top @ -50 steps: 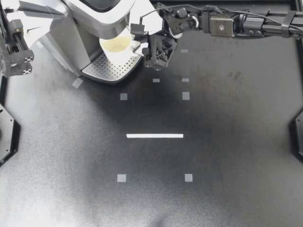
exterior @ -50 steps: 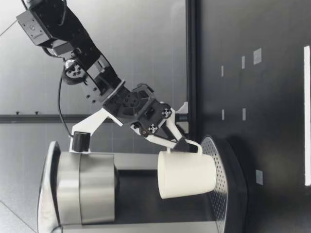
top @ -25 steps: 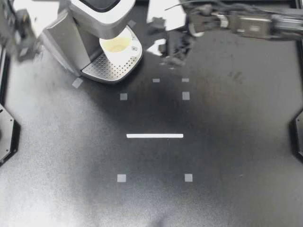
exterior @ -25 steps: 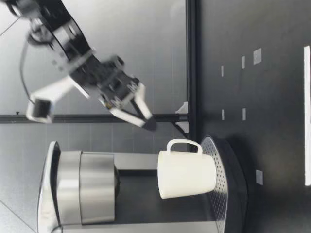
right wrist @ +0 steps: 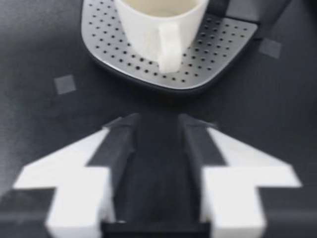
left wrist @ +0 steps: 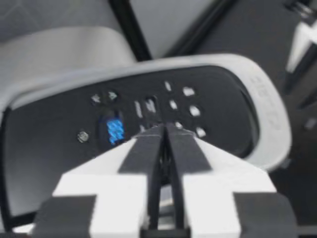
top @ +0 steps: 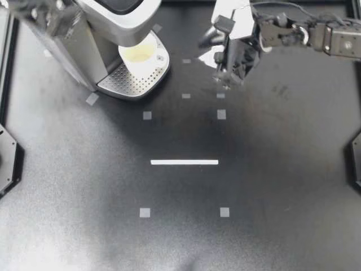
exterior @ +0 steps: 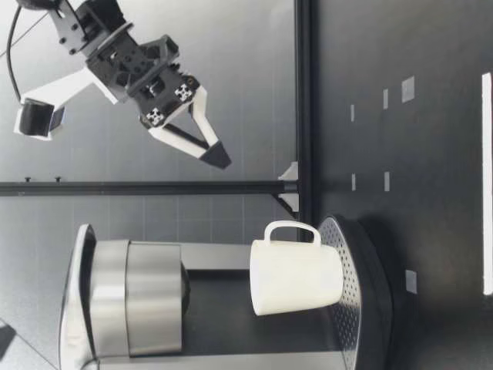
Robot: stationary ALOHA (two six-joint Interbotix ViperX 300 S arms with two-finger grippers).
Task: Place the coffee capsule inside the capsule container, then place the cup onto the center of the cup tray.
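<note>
A: Where does the cup stand?
B: The cup (top: 141, 54) is upright on the cup tray (top: 131, 83), at the far left of the table (top: 254, 186), tucked under the coffee machine (top: 90, 45). Its handle (right wrist: 168, 49) points right. It looks roughly centred to me, though the machine hides part of it

A: And the capsule?
B: It shows in no view, so I cannot tell whether it is inside the capsule container

A: The grippers?
B: My right gripper (top: 223, 81) hangs to the right of the tray, well apart from the cup and raised off the table. Its fingers (right wrist: 121, 144) are spread with nothing between them. My left gripper (top: 65, 20) is a blur at the machine's left. Its wrist view shows the fingers (left wrist: 141, 153) pressed together, empty, just over the control panel (left wrist: 148, 114)

A: What could go wrong?
B: Two things, I judge. If the right arm swings left while low, a spread finger could catch the handle and drag the cup off centre or tip it. If the left arm dips, its tips could press one of the buttons (left wrist: 188, 91) or nudge the machine, shifting tray and cup with it

A: Anything else?
B: The unseen capsule: if it is not seated, the first step is not done
</note>
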